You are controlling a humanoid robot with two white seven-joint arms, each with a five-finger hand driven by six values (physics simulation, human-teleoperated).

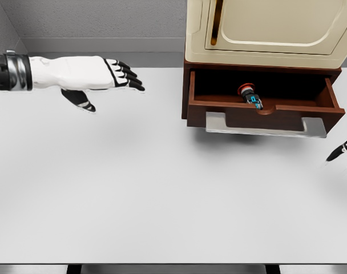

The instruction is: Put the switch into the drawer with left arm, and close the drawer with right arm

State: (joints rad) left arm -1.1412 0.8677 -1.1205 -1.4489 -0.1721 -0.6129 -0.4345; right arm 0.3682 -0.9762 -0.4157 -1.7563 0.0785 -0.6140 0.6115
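The switch (250, 95), red-capped with a black and blue body, lies inside the open brown drawer (265, 116) of the cream cabinet (270, 31). The drawer is pulled out and carries a grey handle (265, 126) along its front. My left hand (123, 77) hovers over the table well to the left of the drawer, fingers spread and holding nothing. Only the black fingertips of my right hand (343, 151) show at the right edge, below and right of the drawer front.
A white table (162, 188) fills most of the view. The cabinet stands at its back right, with a gold handle (217, 23) on its door. A grey wall runs behind the table.
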